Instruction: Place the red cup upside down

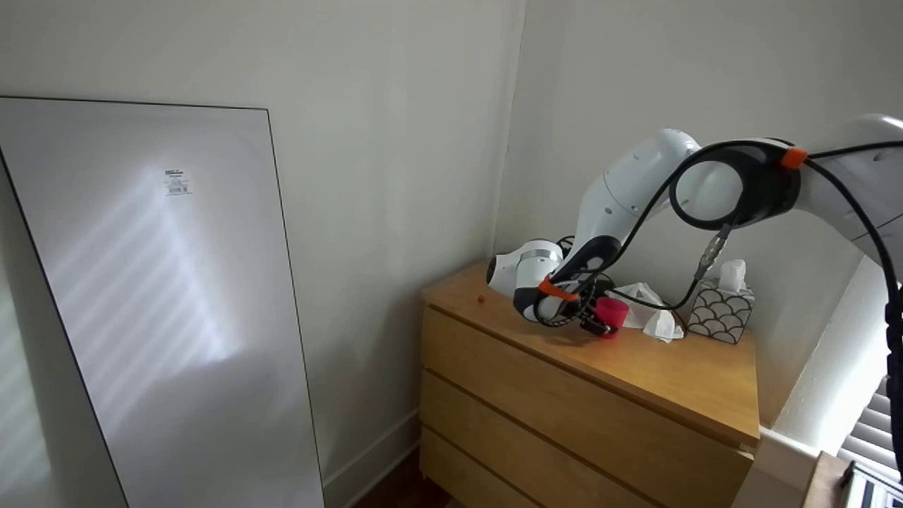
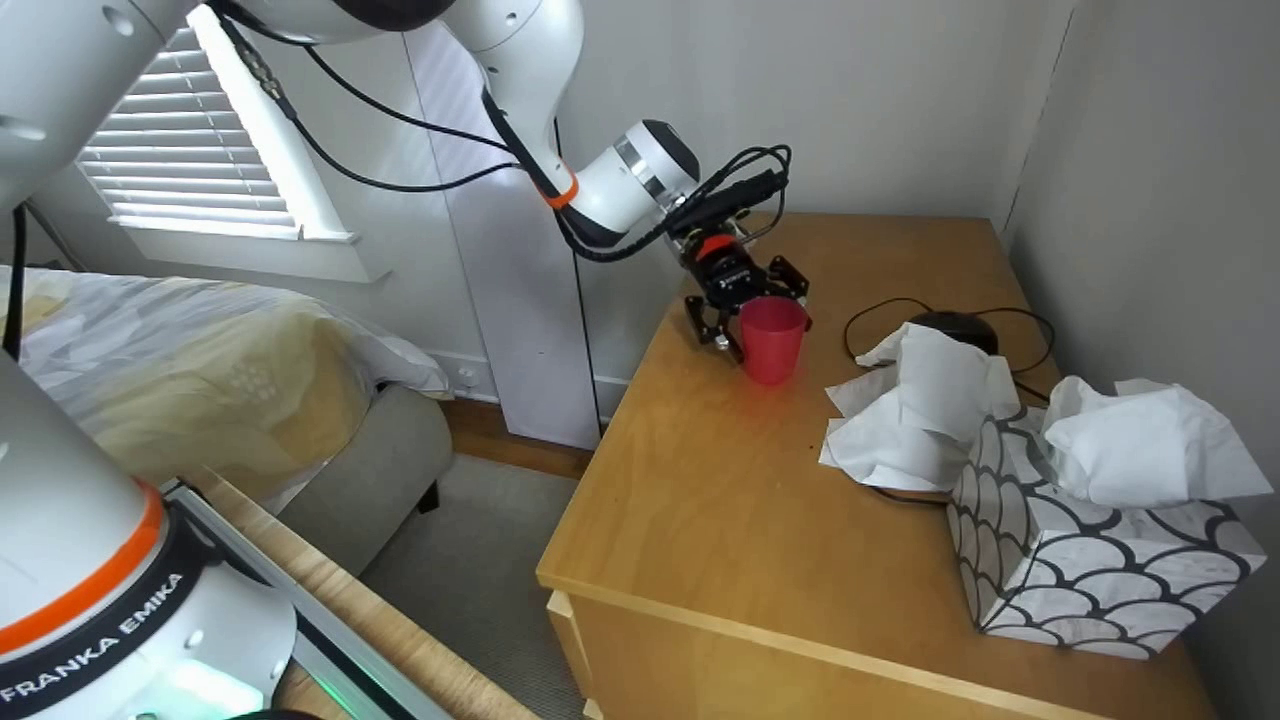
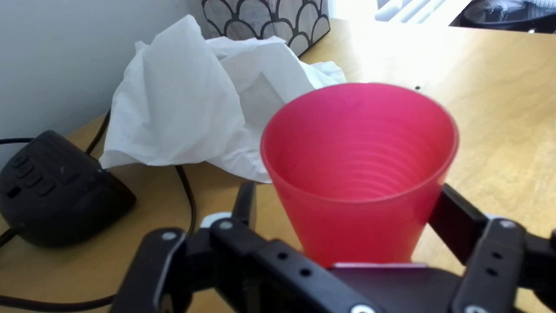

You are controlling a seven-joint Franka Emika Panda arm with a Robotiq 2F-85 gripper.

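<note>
Cup (image 3: 359, 182) is red, tapering from wide mouth to narrower base, inner wall ridged. Pose: mouth up. Located right of centre in wrist view and in both exterior views.

A: Red cup (image 3: 356, 230), wrist view: what is out of sight?
B: The base. The gripper (image 3: 349, 211) covers it, and in an exterior view also masks part of the cup's side.
A: Fingertip (image 3: 460, 221) beside the cup: touching?
B: Cannot tell from the wrist view.
A: Black device (image 3: 56, 191)?
B: Cropped at left there; partly behind loose tissue (image 2: 915, 420) in an exterior view.
A: Tissue box (image 3: 278, 19), wrist view: top cut off. Dark object (image 3: 508, 16), upper corner: cropped, unidentified.
B: Orange speck (image 1: 481, 299): too small to identify. Label (image 1: 177, 182): print illegible.
A: Dresser (image 1: 508, 395) and arm (image 1: 628, 180)?
B: Both cropped in both exterior views.
</note>
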